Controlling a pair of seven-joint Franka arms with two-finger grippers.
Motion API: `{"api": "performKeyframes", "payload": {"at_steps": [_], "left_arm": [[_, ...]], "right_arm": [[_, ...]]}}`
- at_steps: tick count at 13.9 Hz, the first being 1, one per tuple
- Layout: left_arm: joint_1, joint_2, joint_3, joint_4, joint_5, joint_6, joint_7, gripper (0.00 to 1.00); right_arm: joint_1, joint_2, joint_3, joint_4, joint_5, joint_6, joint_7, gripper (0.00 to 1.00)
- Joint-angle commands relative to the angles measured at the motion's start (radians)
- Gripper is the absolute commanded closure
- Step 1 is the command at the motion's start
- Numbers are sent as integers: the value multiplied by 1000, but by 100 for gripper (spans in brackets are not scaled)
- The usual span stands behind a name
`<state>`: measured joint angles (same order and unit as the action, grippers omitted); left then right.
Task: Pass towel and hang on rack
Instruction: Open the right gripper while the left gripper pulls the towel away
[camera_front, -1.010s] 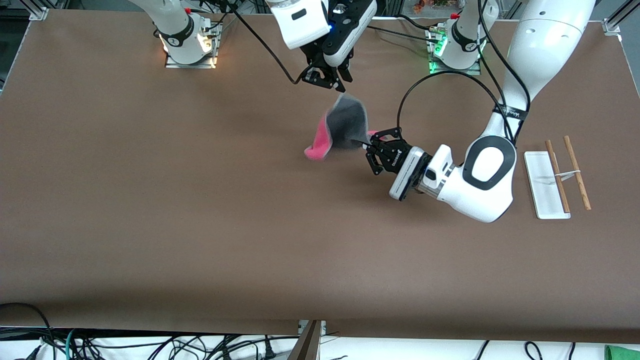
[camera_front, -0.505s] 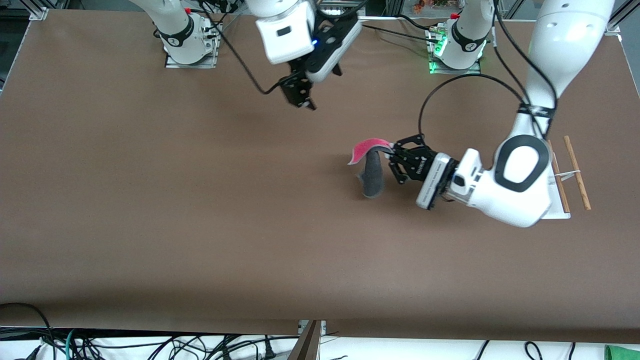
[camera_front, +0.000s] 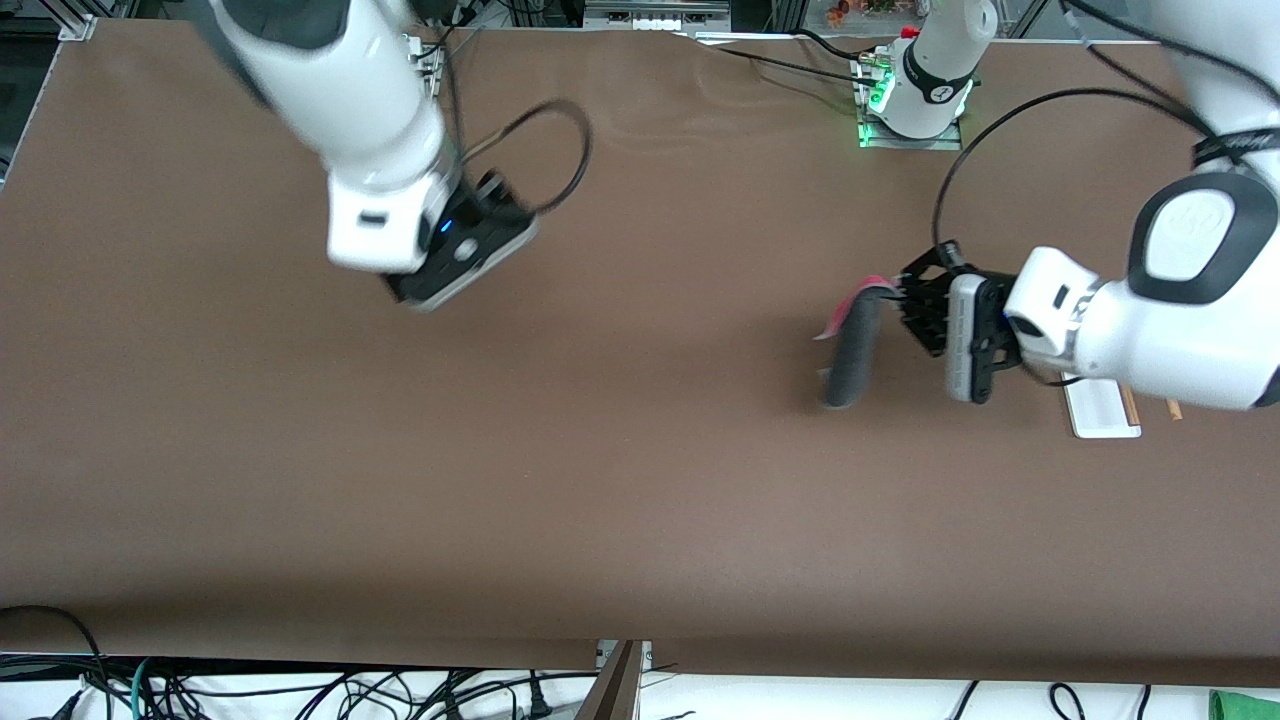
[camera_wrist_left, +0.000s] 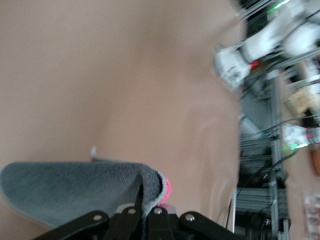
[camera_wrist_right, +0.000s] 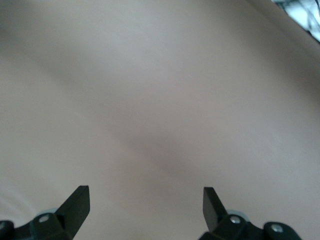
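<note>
Now | left gripper (camera_front: 898, 292) clenched on towel (camera_front: 848, 350), hanging lengthwise downward; right gripper (camera_wrist_right: 145, 200) released

Left gripper (camera_front: 903, 296) clamped tight, arm raised; right gripper (camera_wrist_right: 145, 200) spread wide.

Left pincer (camera_wrist_left: 145, 212) is seen clamped on the towel (camera_wrist_left: 75, 187), fingers pressed together on its edge. Grey face is shown, a sliver of pink at the fold. Towel is held over the brown bench (camera_wrist_left: 125, 75). A robot base (camera_wrist_left: 240, 55) is seen at the bench edge.
</note>
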<state>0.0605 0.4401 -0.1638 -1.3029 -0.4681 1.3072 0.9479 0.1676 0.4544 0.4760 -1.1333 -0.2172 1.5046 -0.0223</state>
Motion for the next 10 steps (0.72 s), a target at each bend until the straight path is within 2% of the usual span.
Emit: {"api": "performKeyframes", "payload": {"at_steps": [1, 3, 4, 7, 8, 10], "left_arm": [[-14, -95, 44, -56, 223, -9, -119, 100], [-25, -141, 81, -90, 363, -2, -251, 100], [-37, -155, 90, -93, 434, 0, -311, 100], [-48, -172, 193, -110, 500, 3, -484, 100], [-48, -164, 231, -120, 522, 33, -521, 100], [-38, -161, 315, -205, 523, 148, -515, 100]], "right_arm": [[-26, -54, -109, -123, 27, -1, 4, 0], [-45, -69, -216, -215, 93, 3, 2, 0], [-46, -89, -256, -271, 97, 17, 4, 0], [-103, -150, -283, -371, 98, 37, 15, 0], [-126, -178, -299, -416, 98, 60, 16, 0], [-132, -238, -352, -473, 99, 83, 21, 0]]}}
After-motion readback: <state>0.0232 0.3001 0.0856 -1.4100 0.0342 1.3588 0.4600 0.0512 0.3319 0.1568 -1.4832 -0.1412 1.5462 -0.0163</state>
